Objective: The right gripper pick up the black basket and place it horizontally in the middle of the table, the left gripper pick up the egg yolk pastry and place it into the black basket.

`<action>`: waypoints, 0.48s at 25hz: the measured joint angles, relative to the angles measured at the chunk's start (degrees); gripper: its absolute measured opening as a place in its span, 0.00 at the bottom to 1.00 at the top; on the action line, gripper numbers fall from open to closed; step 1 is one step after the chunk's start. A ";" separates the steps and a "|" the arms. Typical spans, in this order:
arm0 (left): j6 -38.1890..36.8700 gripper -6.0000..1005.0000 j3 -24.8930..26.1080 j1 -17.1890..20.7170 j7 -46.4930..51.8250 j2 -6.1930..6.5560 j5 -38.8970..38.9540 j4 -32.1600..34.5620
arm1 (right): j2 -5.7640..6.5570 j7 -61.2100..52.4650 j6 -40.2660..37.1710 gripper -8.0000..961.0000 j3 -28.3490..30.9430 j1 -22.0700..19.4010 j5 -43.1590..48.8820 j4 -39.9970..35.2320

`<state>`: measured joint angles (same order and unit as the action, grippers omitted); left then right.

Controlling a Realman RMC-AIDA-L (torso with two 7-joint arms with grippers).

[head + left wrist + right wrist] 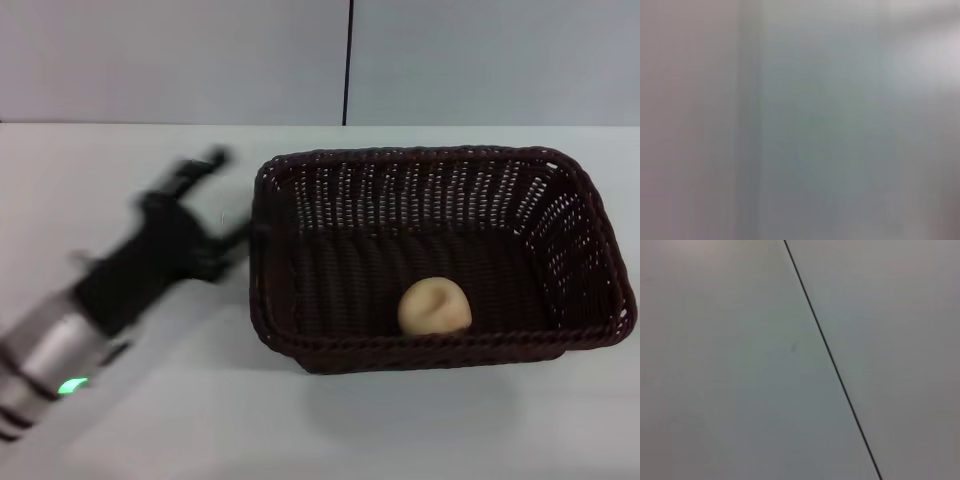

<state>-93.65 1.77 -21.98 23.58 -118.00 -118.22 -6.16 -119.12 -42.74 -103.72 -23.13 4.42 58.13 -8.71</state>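
Basket: the basket [440,255] sits long side across the desk [300,420], a little right of centre, upright and flat.
Pastry: the pastry [435,307] lies inside the basket, right up against the near wall, resting on the floor of it.
Left gripper: the left gripper [205,205] hangs just beside the basket's left wall, smeared by motion; its fingers look spread with nothing between them, so I read it as open and empty.
Right gripper: not in view; its wrist camera shows only a pale wall with a dark seam.
Progress: both placements look done, judging by how things lie.
Risk one: the gripper is very near the rim; a sideways swing could clip the weave and skew or drag the light basket.
Risk two: a jolt could roll the pastry along the floor, though the sloped walls should keep it in.
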 joint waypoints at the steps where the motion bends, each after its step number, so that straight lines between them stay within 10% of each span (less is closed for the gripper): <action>1: 0.00 0.64 0.00 0.00 0.00 0.00 0.00 0.00 | -0.03 0.01 -0.03 0.73 0.30 0.00 0.00 0.31; 7: -4.01 0.81 17.17 9.76 0.48 0.18 0.10 4.61 | -0.02 3.09 -0.12 0.73 1.01 0.85 0.19 3.59; 12: -4.91 0.81 21.91 13.58 0.50 0.06 0.02 5.00 | -0.13 9.40 -0.20 0.73 1.16 2.95 0.31 9.08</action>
<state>-98.55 23.67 -8.40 24.08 -117.94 -118.20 -1.16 -119.26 -33.34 -103.91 -21.97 7.37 58.44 0.37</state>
